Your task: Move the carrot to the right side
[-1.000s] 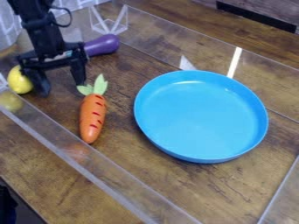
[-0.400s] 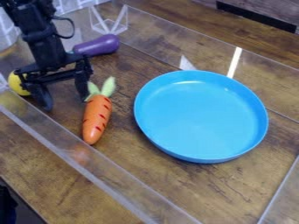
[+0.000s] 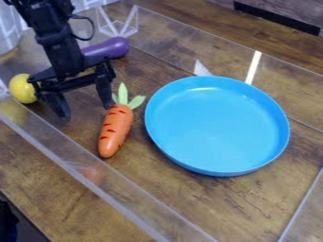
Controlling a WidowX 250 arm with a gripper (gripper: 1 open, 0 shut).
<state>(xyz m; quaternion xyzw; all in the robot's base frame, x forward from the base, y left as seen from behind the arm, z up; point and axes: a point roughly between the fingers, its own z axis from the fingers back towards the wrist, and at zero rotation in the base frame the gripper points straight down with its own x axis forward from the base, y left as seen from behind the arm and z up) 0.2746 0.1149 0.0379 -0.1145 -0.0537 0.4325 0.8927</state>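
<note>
The carrot [image 3: 115,129], orange with a green leafy top, lies on the wooden table just left of the blue plate [image 3: 217,124], with its leaves pointing up and to the right. My gripper [image 3: 82,104] points down at the table just up and left of the carrot. It is open, with nothing between the fingers. Its right finger [image 3: 106,92] stands close beside the carrot's leaves; I cannot tell whether it touches them.
A yellow lemon-like fruit [image 3: 23,88] sits to the left of the gripper. A purple eggplant [image 3: 104,48] lies behind the arm. A clear plastic sheet edge [image 3: 76,161] runs diagonally across the table in front of the carrot.
The gripper has moved right, away from the yellow fruit. The carrot has shifted right toward the plate and its top has tilted further right. The jaws stayed open.
</note>
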